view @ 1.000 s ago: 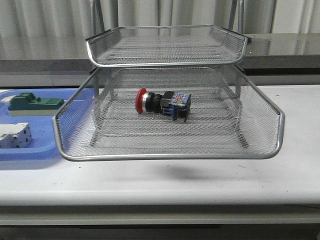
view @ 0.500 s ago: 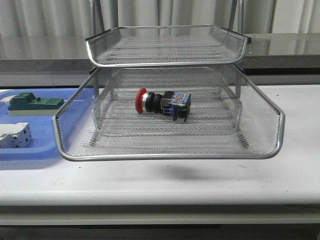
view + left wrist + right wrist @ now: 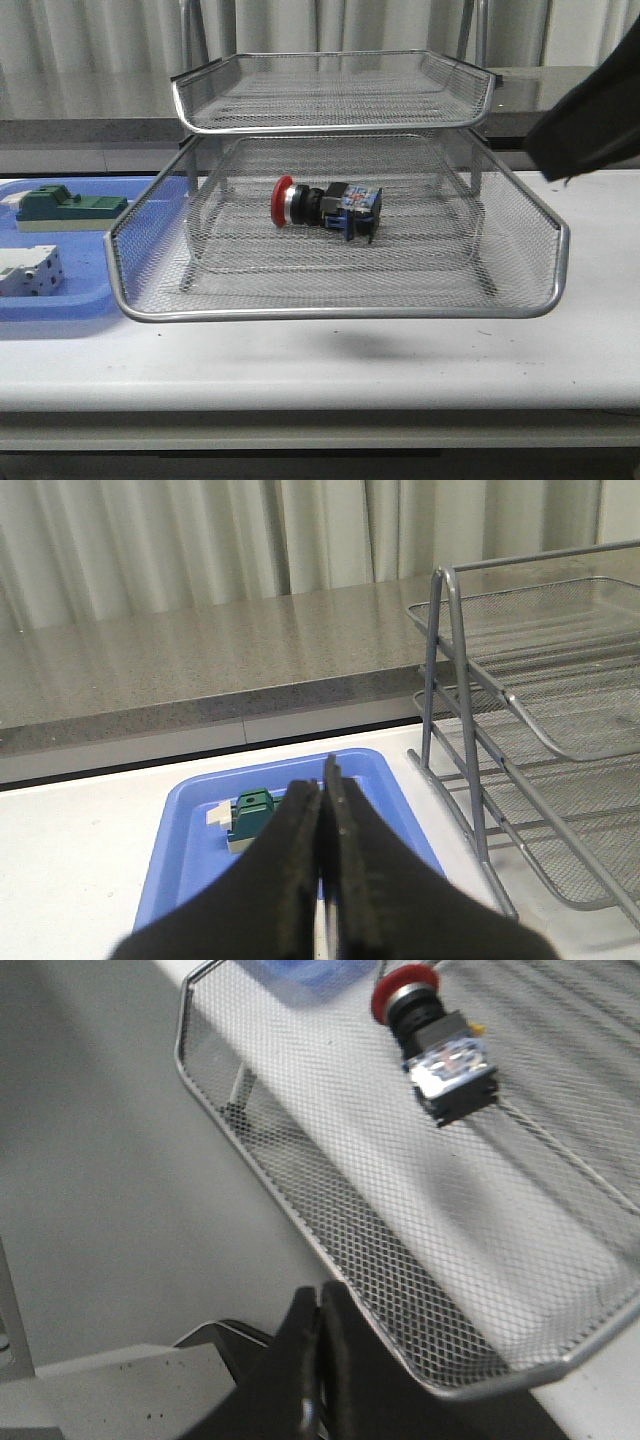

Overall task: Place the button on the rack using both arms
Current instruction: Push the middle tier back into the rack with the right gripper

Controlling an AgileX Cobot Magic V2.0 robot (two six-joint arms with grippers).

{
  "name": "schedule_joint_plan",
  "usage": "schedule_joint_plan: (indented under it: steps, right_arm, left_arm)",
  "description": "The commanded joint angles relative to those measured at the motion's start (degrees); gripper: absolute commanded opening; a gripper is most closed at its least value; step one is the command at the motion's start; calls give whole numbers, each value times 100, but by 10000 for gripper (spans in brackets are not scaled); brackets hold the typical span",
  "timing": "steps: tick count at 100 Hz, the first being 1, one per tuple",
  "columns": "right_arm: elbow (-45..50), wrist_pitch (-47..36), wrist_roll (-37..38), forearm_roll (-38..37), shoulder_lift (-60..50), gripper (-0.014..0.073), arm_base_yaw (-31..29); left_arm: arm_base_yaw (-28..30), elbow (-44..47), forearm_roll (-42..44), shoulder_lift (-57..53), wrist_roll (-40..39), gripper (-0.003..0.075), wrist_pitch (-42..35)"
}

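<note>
The button (image 3: 325, 208), with a red cap and a black-blue body, lies on its side in the pulled-out bottom tray of the silver wire-mesh rack (image 3: 340, 312). The right wrist view shows the button (image 3: 435, 1030) on the mesh, well beyond my right gripper (image 3: 320, 1295), which is shut and empty, near the tray's front rim (image 3: 300, 1210). Part of my right arm (image 3: 590, 120) shows as a dark shape at the upper right of the front view. My left gripper (image 3: 322, 785) is shut and empty, well short of the blue tray beside the rack (image 3: 520, 680).
A flat blue tray (image 3: 40, 305) sits left of the rack with a green block (image 3: 65, 207) and a white terminal block (image 3: 28, 272) on it. The green block (image 3: 252, 815) shows in the left wrist view too. The rack's upper tray overhangs the button.
My right arm has come into the front view at the upper right; it was out of view before. The button and the rack have not moved.
</note>
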Motion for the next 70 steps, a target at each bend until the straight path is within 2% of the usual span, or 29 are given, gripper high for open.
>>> schedule_joint_plan:
  steps: [1,17,31,56,70]
  right_arm:
    - [-180,-338,-175,32,143,-67,445]
    - [-180,-900,-175,-561,505,-67,1233]
    - [-180,-1265,-175,-689,883,-67,1781]
    - [-180,-1821,-175,-902,1456,-67,2346]
    - [-180,-2279,-175,-1017,1722,-67,2465]
  left_arm:
    - [15,-175,-53,44,-68,-20,-408]
    - [15,-175,-53,44,-68,-20,-408]
    - [15,-175,-53,44,-68,-20,-408]
    - [15,-175,-53,44,-68,-20,-408]
    - [15,-175,-53,44,-68,-20,-408]
